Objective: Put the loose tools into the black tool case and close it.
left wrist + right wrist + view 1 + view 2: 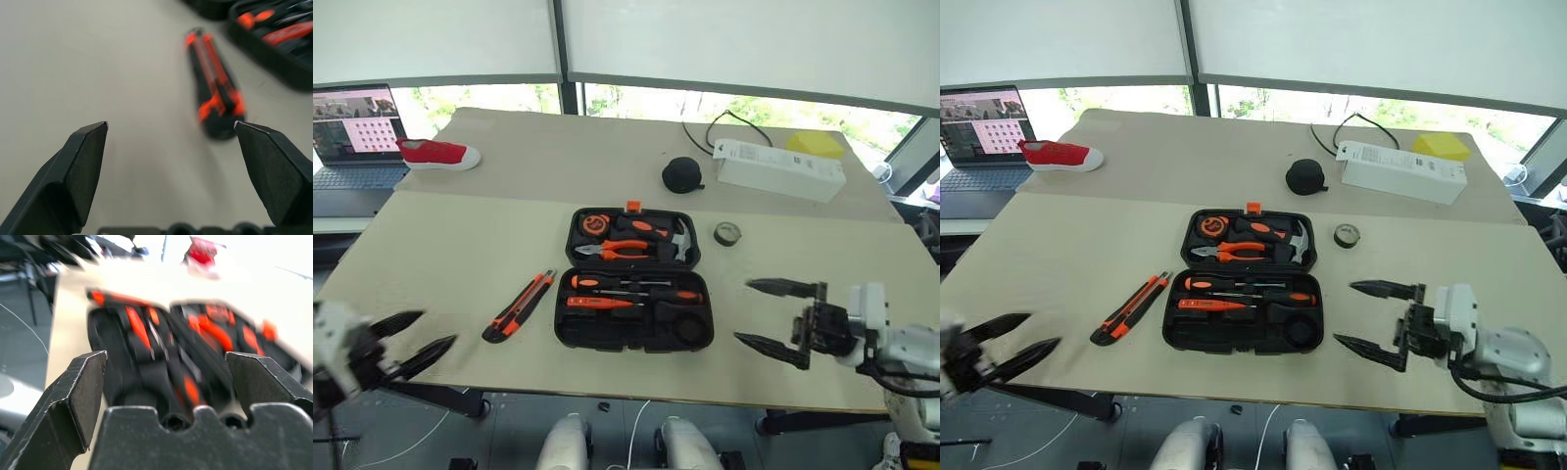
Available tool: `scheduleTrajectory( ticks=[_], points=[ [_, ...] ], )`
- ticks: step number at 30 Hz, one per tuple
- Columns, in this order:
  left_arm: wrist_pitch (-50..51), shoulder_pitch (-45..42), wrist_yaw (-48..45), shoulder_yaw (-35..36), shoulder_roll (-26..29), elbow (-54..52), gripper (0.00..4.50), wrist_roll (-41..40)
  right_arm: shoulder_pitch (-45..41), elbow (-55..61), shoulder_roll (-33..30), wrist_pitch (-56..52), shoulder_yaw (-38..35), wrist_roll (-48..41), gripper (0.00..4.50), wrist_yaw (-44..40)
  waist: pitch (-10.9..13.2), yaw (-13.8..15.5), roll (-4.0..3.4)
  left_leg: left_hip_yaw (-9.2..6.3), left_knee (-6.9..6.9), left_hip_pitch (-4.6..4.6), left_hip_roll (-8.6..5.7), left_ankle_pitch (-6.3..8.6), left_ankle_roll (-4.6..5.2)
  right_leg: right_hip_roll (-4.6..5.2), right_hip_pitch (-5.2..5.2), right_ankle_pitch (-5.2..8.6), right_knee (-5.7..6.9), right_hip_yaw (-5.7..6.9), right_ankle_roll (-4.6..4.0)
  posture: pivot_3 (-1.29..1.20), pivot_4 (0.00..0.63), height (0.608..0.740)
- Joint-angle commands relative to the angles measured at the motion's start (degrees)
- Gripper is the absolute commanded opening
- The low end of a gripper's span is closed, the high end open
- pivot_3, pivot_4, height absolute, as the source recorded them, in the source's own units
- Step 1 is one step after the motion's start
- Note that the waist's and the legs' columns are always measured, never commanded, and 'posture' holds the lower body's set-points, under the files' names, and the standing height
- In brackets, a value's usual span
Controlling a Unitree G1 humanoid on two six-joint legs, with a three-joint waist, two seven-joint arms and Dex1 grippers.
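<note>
While the black tool case [633, 294] lies open mid-table, long axis crosswise, two orange-handled screwdrivers [636, 288] and the slim tester [599, 303] sit crosswise in its near half. The black-and-orange utility knife [519, 305] lies loose just left of it, angled toward the far right; the dark tape roll [727, 233] sits off its far right corner. Left gripper [419, 340] low at the near-left edge, right gripper [775, 315] level, pointing left at the case; both wide open, empty.
</note>
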State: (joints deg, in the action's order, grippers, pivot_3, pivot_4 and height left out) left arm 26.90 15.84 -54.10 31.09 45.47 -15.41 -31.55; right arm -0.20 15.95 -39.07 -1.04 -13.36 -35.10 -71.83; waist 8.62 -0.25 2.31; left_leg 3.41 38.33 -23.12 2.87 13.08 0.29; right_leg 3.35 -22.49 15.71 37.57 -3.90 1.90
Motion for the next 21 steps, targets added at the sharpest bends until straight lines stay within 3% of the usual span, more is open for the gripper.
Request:
scheduleTrajectory(
  ticks=[1, 6, 9, 14, 19, 21],
  points=[
    [5.14, -4.0, 7.38, -8.14, -0.01, -5.46, 4.45, 3.68, -2.17, 3.91, 0.28, -2.52, 1.63, -1.69, 4.5, 2.55, 0.0, -0.26, 0.01, 0.0, -0.04, 0.0, -0.04, 0.0, 0.0, 0.0, 0.0, -0.01, -0.01, 0.0, 0.01, 0.0, 0.15, 0.74],
    [5.64, -8.16, 11.99, -16.93, -3.08, -3.55, 4.45, 8.07, -2.52, 5.5, 0.58, -3.83, 2.78, -1.55, 4.5, 4.31, 0.0, -0.7, 0.04, -0.02, -0.11, -0.08, -0.08, 0.01, -0.01, -0.04, -0.08, -0.01, -0.02, -0.02, 0.03, 0.0, 0.15, 0.74],
    [4.27, -9.53, 12.78, -19.9, -2.93, 0.0, 3.71, 11.08, -1.68, 5.78, 0.36, -3.94, 2.84, -1.23, 4.5, 4.5, 0.0, -0.57, 0.02, -0.01, -0.15, -0.07, -0.09, 0.01, -0.01, -0.05, -0.1, -0.01, -0.02, -0.02, 0.02, 0.0, 0.15, 0.74],
    [-1.76, -10.89, 8.26, -17.48, -1.55, 4.16, 1.78, 10.68, -0.54, 6.75, 0.05, -3.28, 1.8, -1.64, 4.5, 4.32, 0.0, -0.54, -0.01, 0.01, -0.15, 0.04, -0.08, 0.01, -0.01, -0.03, -0.02, -0.01, -0.02, -0.03, 0.02, 0.0, 0.15, 0.74],
    [-10.83, -13.11, -2.49, -14.38, 1.39, 6.66, 1.74, 7.18, -0.42, 7.42, -0.35, -1.45, 1.57, -0.82, 4.5, 3.06, 0.02, -0.56, 0.03, 0.03, -0.15, -0.05, -0.05, 0.01, -0.01, -0.05, -0.13, 0.01, -0.02, -0.02, -0.02, 0.0, 0.15, 0.74],
    [-10.64, -16.44, -12.89, -15.34, 6.31, 3.93, 1.74, 2.73, -0.2, 8.3, -1.57, -3.21, 0.57, -2.54, 4.5, 2.71, 0.04, -0.42, 0.08, 0.04, -0.15, -0.17, -0.06, 0.01, -0.01, -0.04, -0.23, 0.01, -0.02, -0.01, -0.02, 0.0, 0.15, 0.74]
  ],
)
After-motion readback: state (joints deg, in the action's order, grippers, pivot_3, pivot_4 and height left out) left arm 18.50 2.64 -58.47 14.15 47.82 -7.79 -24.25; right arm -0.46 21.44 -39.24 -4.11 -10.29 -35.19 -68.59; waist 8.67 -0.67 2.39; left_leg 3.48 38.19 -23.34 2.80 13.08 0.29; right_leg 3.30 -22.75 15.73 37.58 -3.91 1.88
